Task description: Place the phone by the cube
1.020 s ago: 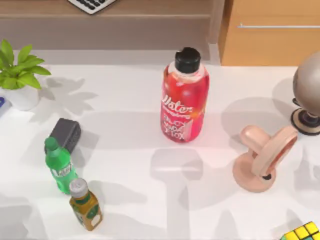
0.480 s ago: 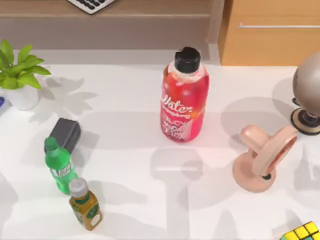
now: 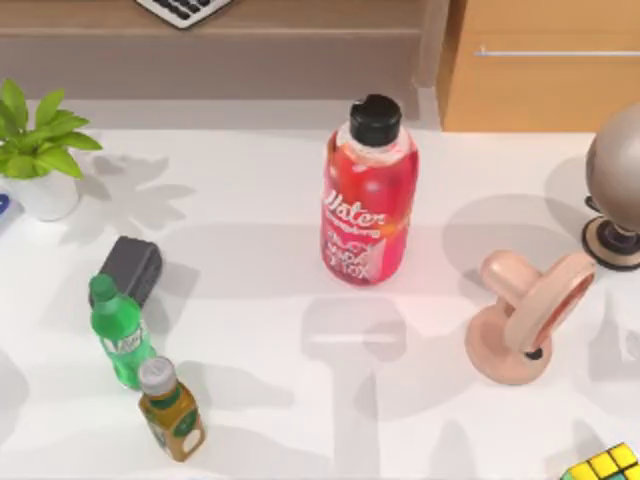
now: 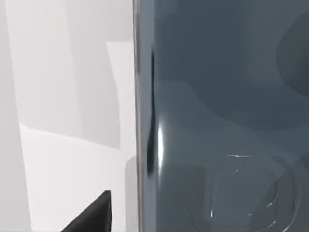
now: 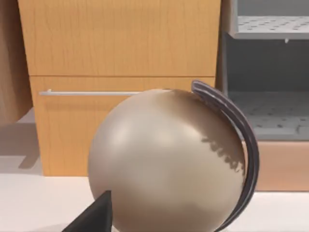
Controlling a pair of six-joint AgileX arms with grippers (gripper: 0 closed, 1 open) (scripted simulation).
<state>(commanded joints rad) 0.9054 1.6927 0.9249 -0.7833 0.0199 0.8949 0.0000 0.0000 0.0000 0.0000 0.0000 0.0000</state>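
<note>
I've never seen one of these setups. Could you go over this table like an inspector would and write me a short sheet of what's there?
Surface: white table, crossed by soft shadows.
Job's things: peach-pink phone stand sits empty on its round base at the right; puzzle cube sits at the bottom right corner, apart from the phone stand.
Clutter: red water bottle upright in the middle; green bottle, amber bottle and dark grey block at the left; potted plant far left; globe at the right edge.
Grippers: a dark fingertip shows in the right wrist view, facing the globe.
Cables: nothing seen.
Surroundings: wooden drawer cabinet behind the table; keyboard on the back ledge.
</note>
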